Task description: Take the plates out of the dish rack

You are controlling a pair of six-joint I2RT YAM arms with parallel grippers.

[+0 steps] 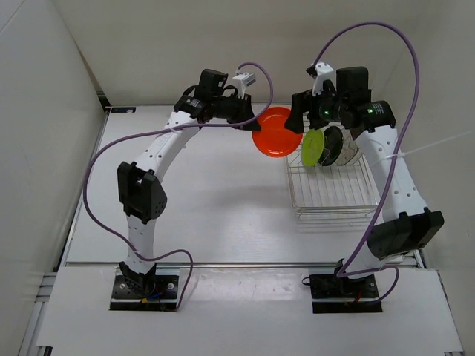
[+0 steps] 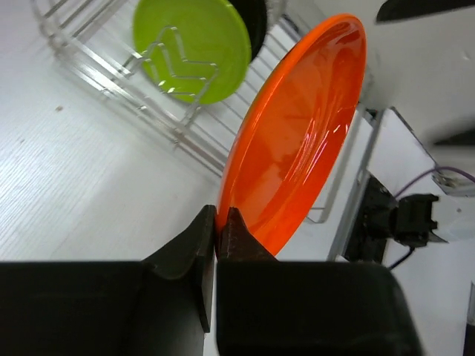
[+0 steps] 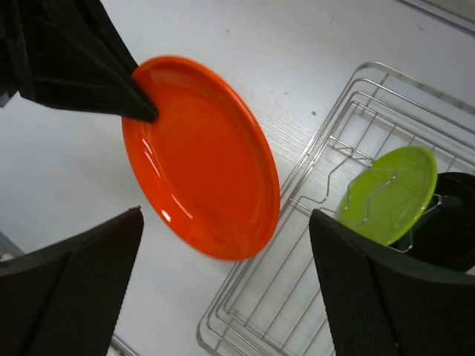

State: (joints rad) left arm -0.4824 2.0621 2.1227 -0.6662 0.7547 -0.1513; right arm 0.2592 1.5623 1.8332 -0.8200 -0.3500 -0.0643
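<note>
The orange plate (image 1: 276,132) hangs tilted in the air just left of the dish rack (image 1: 334,200). My left gripper (image 1: 249,124) is shut on its rim, its jaws pinched tight on the edge (image 2: 220,222). My right gripper (image 1: 300,122) stands open over the plate's other side without touching it; in the right wrist view its gap (image 3: 225,213) frames the orange plate (image 3: 200,156). A yellow-green plate (image 1: 313,148) stands upright in the rack's dividers. A black plate (image 1: 332,144) and a clear plate (image 1: 349,154) stand behind it.
The rack's near half (image 3: 297,297) is bare wire. White table (image 1: 215,200) stretches left of the rack, and walls close in the left and back sides. Purple cables loop over both arms.
</note>
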